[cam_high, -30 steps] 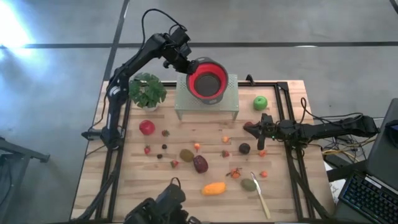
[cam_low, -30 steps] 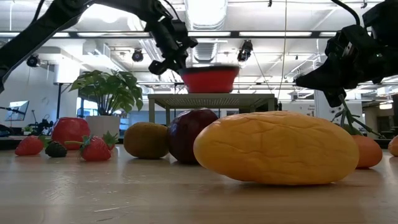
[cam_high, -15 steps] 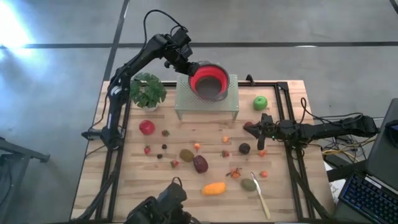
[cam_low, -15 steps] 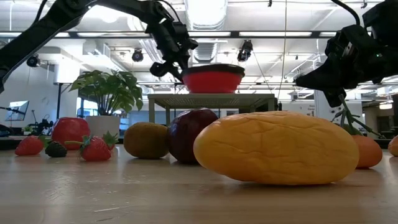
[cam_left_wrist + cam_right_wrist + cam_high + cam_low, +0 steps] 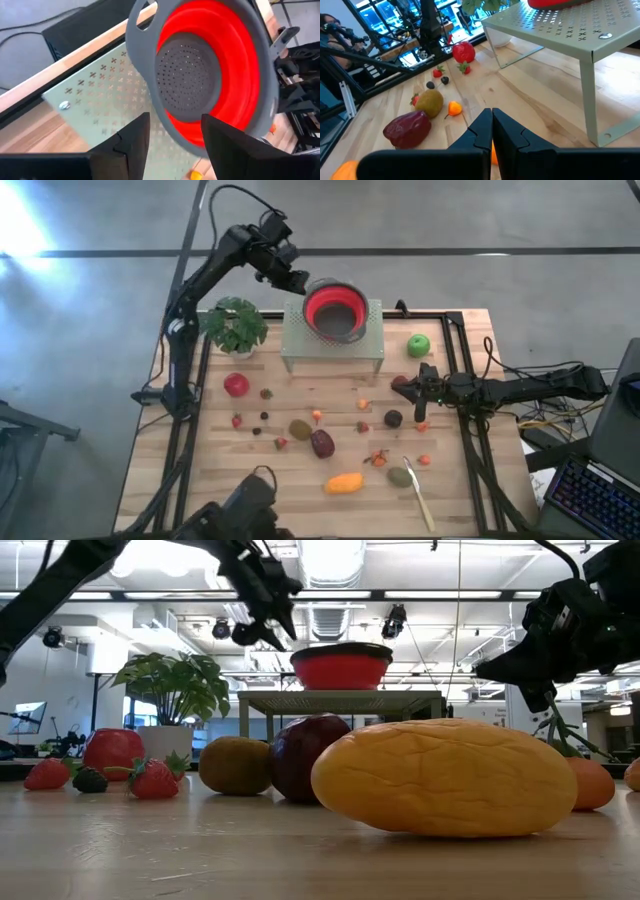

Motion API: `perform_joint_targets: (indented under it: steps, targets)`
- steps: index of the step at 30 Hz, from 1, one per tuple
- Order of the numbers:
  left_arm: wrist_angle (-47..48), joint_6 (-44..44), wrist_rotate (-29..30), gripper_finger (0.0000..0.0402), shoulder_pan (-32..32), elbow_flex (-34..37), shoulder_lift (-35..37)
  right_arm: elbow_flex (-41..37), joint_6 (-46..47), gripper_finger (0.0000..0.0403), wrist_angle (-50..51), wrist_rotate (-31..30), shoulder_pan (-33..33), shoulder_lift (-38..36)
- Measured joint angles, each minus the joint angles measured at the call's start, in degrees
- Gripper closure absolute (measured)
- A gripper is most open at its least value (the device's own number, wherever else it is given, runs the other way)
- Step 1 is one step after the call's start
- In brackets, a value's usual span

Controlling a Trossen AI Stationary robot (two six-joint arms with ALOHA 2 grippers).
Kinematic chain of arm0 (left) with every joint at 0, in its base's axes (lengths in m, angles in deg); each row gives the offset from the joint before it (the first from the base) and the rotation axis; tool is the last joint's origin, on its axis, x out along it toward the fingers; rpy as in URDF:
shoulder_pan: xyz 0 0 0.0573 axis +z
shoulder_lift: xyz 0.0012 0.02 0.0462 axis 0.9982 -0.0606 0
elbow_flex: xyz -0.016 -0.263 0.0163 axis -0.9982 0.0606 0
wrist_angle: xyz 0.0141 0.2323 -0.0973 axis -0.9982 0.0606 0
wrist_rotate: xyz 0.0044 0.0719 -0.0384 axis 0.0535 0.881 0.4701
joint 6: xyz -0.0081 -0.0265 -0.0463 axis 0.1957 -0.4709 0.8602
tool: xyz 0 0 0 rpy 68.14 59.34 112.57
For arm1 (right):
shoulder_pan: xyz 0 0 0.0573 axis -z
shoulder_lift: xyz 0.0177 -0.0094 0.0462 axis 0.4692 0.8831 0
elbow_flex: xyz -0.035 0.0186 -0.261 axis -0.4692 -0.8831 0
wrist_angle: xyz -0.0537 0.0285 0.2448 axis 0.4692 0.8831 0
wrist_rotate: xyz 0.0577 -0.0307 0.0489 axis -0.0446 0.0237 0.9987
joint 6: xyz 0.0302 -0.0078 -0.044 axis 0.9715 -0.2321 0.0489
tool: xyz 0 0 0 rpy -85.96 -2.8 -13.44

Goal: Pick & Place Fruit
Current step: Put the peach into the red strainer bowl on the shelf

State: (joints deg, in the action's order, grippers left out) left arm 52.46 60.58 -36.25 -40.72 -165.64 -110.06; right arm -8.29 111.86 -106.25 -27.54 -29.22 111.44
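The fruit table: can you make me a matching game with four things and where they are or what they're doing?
Things:
1. red strainer bowl
2. green apple
3. left pincer
4. right pincer

Places or states:
A. shut, low over the table by the fruit
B. sitting on the pale perforated stand
C. open, beside the bowl's rim
D. on the table, right of the stand

Pairs: 1-B, 2-D, 3-C, 4-A

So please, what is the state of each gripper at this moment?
Left gripper: open, holding nothing, just off the red colander.
Right gripper: shut, empty, low over the table.
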Motion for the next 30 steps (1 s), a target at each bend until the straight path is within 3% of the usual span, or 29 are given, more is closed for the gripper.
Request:
perform_joint_targets:
  steps: [6,11,13,16,19,24,30]
  targets:
    - [1.51,-0.87,-0.25,0.0223,-0.74,-0.59,6.17,0.0,-0.04,0.0394,0.09,0.0,0.0,0.02]
    - [3.69,-6.66,0.37,0.0223,-3.87,1.18,12.37,0.0,-0.07,0.0394,-0.02,0.0,0.0,0.02]
    - [4.16,-8.32,3.0,0.0223,-6.02,3.01,15.47,0.0,-0.07,0.0394,-0.76,0.03,0.0,0.02]
    - [2.53,-8.51,11.54,0.0223,-10.54,7.47,20.75,0.0,-0.22,0.0394,-2.51,1.07,0.0,0.0]
    - [-1.54,-7.96,19.3,0.0225,-16.89,14.39,26.27,0.0,-0.84,0.0394,-4.69,2.44,-0.02,0.0]
    - [-14.07,-7.46,23.7,0.0225,-27.46,30.62,35.77,0.09,-1.2,0.0394,-6.19,2.6,-0.2,0.0]
    - [-35.52,-7.67,31.45,0.0231,-37.96,53.17,47.14,3.88,-3.99,0.0394,-3.35,2.48,-2.22,0.34]
